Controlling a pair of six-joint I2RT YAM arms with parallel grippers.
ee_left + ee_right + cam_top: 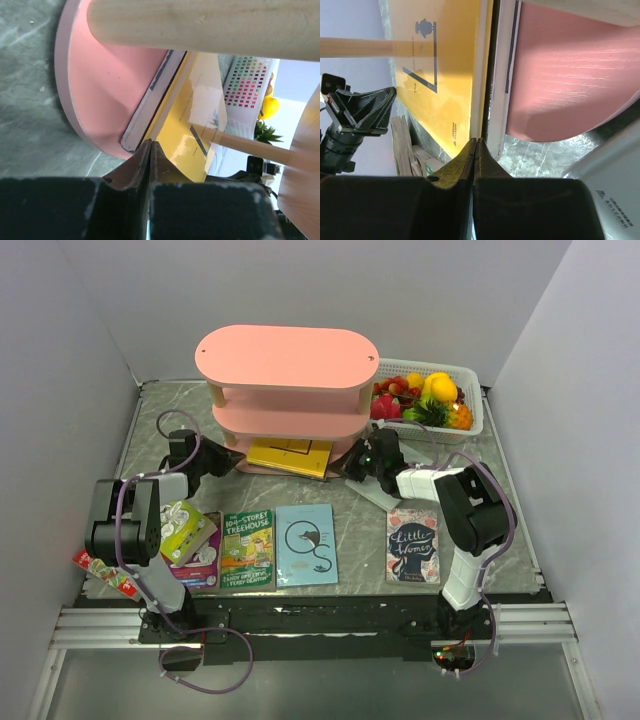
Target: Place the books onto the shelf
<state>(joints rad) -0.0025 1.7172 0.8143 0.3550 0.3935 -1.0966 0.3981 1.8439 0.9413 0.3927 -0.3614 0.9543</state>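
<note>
Left claw (237,462) and right claw (350,464), both closed and empty, flank the yellow book (290,456) jutting from the bottom board of the shelf (285,360); I'd push both corners evenly, squarely inward.

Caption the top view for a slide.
Left gripper and right gripper, both shut, flank the yellow book on the bottom board of the pink shelf.

Plain white walls (300,280) close in on three sides of a grey-green marbled desk (350,540) — evenly lit, with soft shadows — and silver metal rails (100,625) run along its near edge above a grey floor (330,690).
</note>
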